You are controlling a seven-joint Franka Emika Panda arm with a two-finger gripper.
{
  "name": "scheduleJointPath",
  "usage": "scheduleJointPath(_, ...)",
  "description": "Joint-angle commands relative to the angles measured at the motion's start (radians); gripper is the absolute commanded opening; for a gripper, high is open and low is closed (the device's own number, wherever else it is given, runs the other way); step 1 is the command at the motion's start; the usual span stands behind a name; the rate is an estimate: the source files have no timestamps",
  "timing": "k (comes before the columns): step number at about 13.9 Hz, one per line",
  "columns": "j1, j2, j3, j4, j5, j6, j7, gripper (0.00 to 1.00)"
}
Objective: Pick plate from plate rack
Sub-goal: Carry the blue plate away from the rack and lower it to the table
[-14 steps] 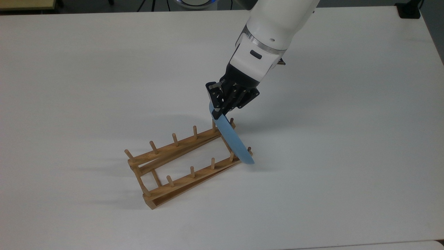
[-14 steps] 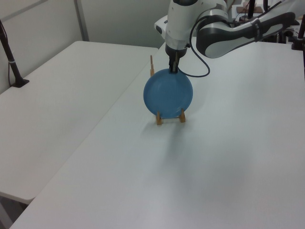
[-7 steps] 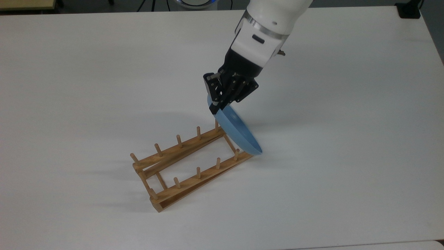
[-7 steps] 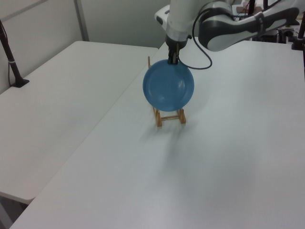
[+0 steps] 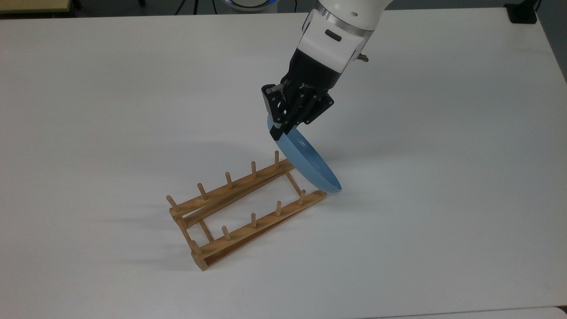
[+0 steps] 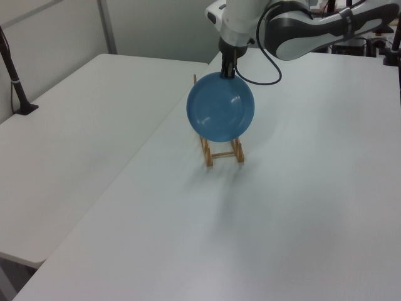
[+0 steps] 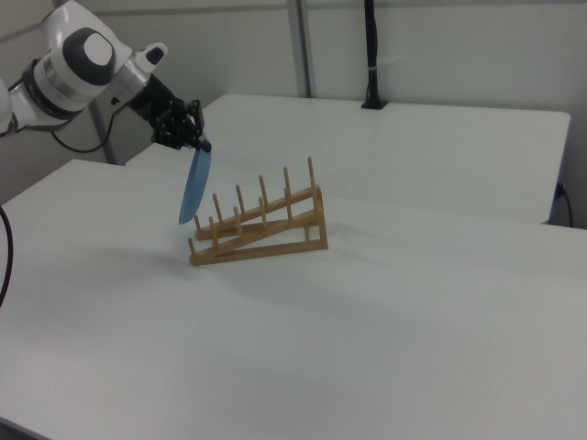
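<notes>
The gripper (image 5: pixel 277 131) pinched the top rim of the blue plate (image 5: pixel 310 163). The plate hung tilted in the air, just past one end of the plate rack (image 5: pixel 241 212) on the white table (image 5: pixel 443 177).

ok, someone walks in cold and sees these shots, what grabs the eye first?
The light-blue plate, hanging tilted in the air from its top rim, pinched by the black gripper with jaws shut on it, just past the end of the rack in the top view. Next, the wooden plate rack lying slantwise on the white table, every peg slot free. In the right view the plate hangs off the low end of the rack.
</notes>
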Motion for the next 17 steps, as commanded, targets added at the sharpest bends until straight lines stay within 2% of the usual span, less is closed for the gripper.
scheduleJointPath(1, -0.009, -0.062, 0.0, -0.017, 0.091, 0.011, 0.009, 0.0)
scheduleJointPath(4, -0.04, -0.111, -0.015, -0.017, 0.318, -0.003, 0.012, 0.0)
scheduleJointPath(5, -0.069, -0.139, -0.015, -0.017, 0.397, -0.047, 0.012, 0.0)
scheduleJointPath(6, -0.119, -0.16, -0.015, -0.017, 0.506, -0.146, 0.009, 0.0)
scheduleJointPath(8, -0.204, -0.186, -0.015, -0.027, 0.619, -0.241, -0.002, 0.0)
scheduleJointPath(10, -0.276, -0.18, -0.023, -0.064, 0.679, -0.339, -0.084, 0.0)
scheduleJointPath(12, -0.359, -0.173, -0.026, -0.139, 0.716, -0.379, -0.213, 0.0)
scheduleJointPath(14, -0.432, -0.144, -0.027, -0.216, 0.716, -0.371, -0.297, 0.0)
scheduleJointPath(17, -0.483, -0.07, -0.049, -0.235, 0.69, -0.342, -0.413, 0.0)
